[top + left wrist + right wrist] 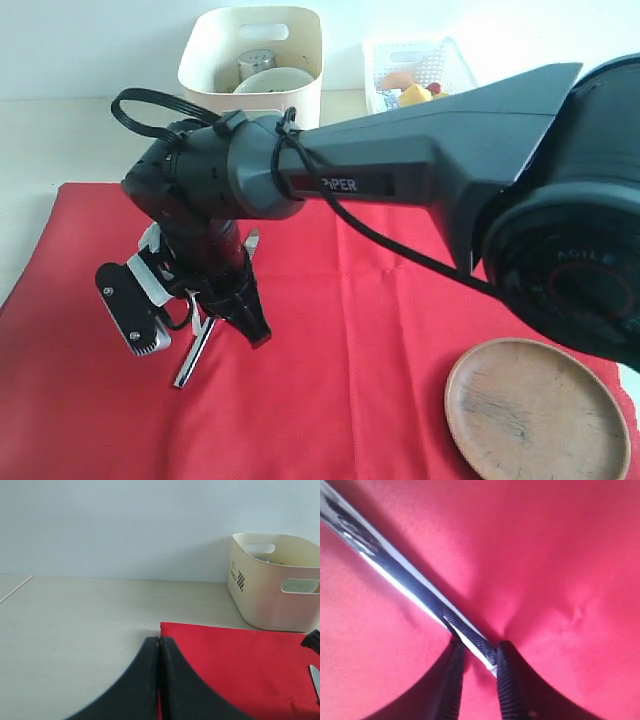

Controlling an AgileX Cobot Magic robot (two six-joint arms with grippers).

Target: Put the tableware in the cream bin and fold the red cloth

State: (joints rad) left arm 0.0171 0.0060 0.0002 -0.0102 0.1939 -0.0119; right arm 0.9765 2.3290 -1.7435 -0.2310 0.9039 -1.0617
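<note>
Knife (395, 575) pickup in hand: right tool (478, 644) stands narrow, closing around the middle of it on the left part of the cloth (360, 330), while left tool (159, 641) sits pressed shut and empty at the cloth's edge. Next I'd expect the right tool to open again, still low over the cloth. The plate (535, 410) waits near right, so folding looks some way off.

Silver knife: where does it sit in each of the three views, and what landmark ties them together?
Exterior view: silver knife lies lower left on the red cloth.
Left wrist view: a silver sliver at the right edge, probably its tip.
Right wrist view: diagonal, reaching between the right claw fingers.
Shared landmark: the red cloth.
</note>
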